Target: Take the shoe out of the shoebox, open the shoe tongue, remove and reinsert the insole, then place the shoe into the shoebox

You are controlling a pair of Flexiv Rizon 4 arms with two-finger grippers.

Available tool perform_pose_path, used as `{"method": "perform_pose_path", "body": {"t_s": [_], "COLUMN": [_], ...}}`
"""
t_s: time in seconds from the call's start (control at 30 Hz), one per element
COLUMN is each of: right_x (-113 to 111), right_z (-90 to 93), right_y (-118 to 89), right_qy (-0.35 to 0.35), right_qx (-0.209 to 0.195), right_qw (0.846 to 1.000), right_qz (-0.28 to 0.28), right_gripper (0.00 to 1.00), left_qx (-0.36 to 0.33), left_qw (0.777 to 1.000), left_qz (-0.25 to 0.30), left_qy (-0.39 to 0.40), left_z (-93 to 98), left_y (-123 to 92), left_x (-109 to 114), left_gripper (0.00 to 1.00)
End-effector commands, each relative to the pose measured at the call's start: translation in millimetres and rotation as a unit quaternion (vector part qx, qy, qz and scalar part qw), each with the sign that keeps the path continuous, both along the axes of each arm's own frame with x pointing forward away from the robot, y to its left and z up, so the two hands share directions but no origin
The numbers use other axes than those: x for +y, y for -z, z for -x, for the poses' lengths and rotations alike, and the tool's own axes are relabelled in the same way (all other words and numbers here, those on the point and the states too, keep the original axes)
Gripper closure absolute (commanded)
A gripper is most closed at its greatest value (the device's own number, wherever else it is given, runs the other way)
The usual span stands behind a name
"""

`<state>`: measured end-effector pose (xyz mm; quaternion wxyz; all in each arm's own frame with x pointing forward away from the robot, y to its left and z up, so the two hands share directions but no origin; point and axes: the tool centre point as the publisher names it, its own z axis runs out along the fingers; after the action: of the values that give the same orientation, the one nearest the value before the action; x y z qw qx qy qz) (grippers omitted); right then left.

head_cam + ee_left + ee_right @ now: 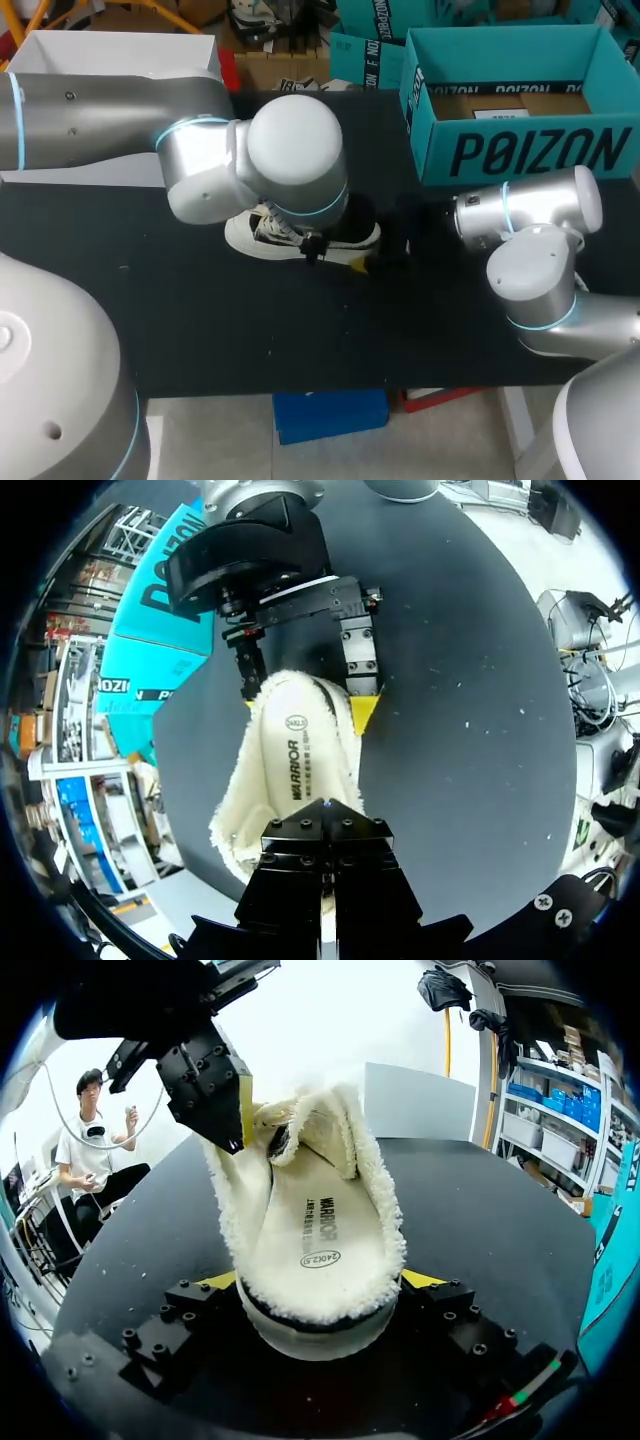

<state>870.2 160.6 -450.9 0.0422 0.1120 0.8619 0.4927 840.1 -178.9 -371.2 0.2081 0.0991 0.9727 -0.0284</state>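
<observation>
Right wrist view: fleece-lined shoe (320, 1250) tight between the right fingers (420, 1279)

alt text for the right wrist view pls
A white fleece-lined shoe sits heel-first between the right gripper's yellow-tipped fingers, which press it from both sides over the black table. The left gripper is at the shoe's far end.

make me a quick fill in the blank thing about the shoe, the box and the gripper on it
1. The shoe lies on the black ___, outside the teal shoebox.
2. The right gripper is shut on the shoe's ___ end.
3. The shoebox has no lid on it: it stands ___.
Missing words: table; heel; open.
</observation>
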Motion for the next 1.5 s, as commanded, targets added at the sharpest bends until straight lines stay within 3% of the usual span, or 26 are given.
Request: {"method": "perform_pose_path", "body": {"t_s": [0.03,0.17,0.4,0.73,0.93,1.1,1.5], "right_x": [3.5,3.5,3.5,3.5,3.5,3.5,3.5], "right_z": [-0.9,-0.9,-0.9,-0.9,-0.9,-0.9,-0.9], "right_y": [5.7,5.7,5.7,5.7,5.7,5.7,5.7], "right_qy": [0.001,0.001,0.001,0.001,0.001,0.001,0.001], "right_qx": [0.001,0.001,0.001,0.001,0.001,0.001,0.001], "right_qw": [1.000,1.000,1.000,1.000,1.000,1.000,1.000], "right_qz": [0.002,0.002,0.002,0.002,0.002,0.002,0.002], "right_gripper": [1.00,1.00,1.00,1.00,1.00,1.00,1.00], "left_qx": [-0.002,0.014,0.165,0.232,0.252,0.256,0.256], "left_qw": [1.000,1.000,0.985,0.970,0.964,0.964,0.964], "left_qz": [0.004,0.001,-0.026,-0.058,-0.081,-0.065,-0.065], "left_qy": [0.001,0.005,0.037,0.050,0.040,0.046,0.046], "left_z": [0.8,-5.4,-31.8,-40.2,-33.9,-24.7,-24.7], "left_y": [0.4,-5.1,-9.6,-0.8,6.3,3.9,3.9], "left_x": [3.2,0.4,-8.5,-10.7,-11.2,-3.6,-3.6], "left_gripper": [1.00,1.00,1.00,1.00,1.00,1.00,1.00]}}
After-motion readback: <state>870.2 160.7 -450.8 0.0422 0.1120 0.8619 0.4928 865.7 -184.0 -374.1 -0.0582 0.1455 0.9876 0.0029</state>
